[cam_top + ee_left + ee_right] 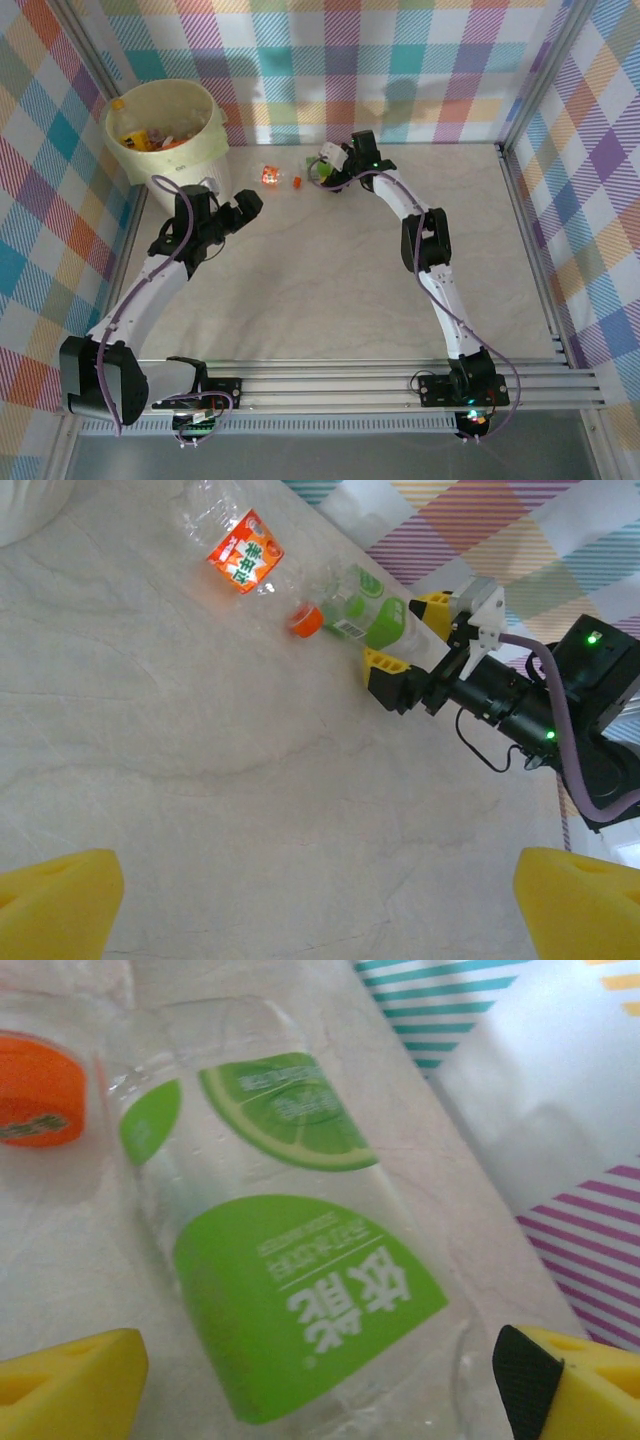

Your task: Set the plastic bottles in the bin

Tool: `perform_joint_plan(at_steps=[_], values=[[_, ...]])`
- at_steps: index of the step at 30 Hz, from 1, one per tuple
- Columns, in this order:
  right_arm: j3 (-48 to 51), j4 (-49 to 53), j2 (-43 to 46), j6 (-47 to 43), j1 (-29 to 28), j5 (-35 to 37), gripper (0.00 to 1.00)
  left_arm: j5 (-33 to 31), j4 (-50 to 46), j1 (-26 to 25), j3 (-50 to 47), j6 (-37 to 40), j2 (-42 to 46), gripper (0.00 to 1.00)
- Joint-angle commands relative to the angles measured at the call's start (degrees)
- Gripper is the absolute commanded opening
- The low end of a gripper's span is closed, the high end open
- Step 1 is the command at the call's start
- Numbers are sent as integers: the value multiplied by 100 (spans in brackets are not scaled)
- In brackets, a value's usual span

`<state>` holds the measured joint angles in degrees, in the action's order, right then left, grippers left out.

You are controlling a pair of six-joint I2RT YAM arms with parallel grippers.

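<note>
- Two things of the task lie out on the desk [330, 280], at its far edge: the green bottle [300, 1300] and, just to its left, the orange bottle [243, 550]. More bottles [150, 138] lie in the bin [200, 155] at the far left corner.
- Our right hand [328, 168] straddles the green bottle, fingers apart, one on each side. The wrist view shows a gap to the plastic on both sides.
- Our left hand [247, 203] hovers in front of the bin, fingers apart and holding nothing.
- We judge the step in hand to be the grasp of the green bottle. We should centre the hand on the label, where the body looks widest, and close gently, since thin plastic may buckle or slip out.
- An orange cap [306, 620] lies just beside the green bottle's far end, and we should keep the fingers off it.
- Once gripped, we should lift high before swinging left, because the bin's rim stands tall.
</note>
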<state>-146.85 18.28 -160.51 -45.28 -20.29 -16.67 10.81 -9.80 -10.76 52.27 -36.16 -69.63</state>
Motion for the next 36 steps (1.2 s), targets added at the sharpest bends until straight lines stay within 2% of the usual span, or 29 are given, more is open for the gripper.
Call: perform_joint_plan(at_steps=[1,5,7,10,11,17,20,24,30,36], values=[[-265,514,-91,-106,43,-528,85,-27,211,-55,40,133,-83,100],[-262,895,-20,-188,44,-615,75,82,268,-60,71,72,-192,100],[-178,1021,72,-184,38,-584,66,155,255,-57,95,62,-229,100],[383,628,413,-5,26,-337,53,185,208,-66,105,57,-222,100],[612,466,554,71,27,-276,51,178,198,-67,102,65,-217,100],[2245,-634,1575,404,-24,-371,46,147,137,-75,44,74,-111,100],[2484,-581,1735,222,-151,-194,44,119,145,-75,-5,75,-83,100],[2725,-657,1910,425,-275,47,42,197,163,-84,-23,71,-60,100],[4400,-1722,2921,266,-497,-3,40,214,101,-93,-88,214,19,100],[6216,-2655,4304,713,-622,-108,39,847,150,-106,-41,126,-151,100]])
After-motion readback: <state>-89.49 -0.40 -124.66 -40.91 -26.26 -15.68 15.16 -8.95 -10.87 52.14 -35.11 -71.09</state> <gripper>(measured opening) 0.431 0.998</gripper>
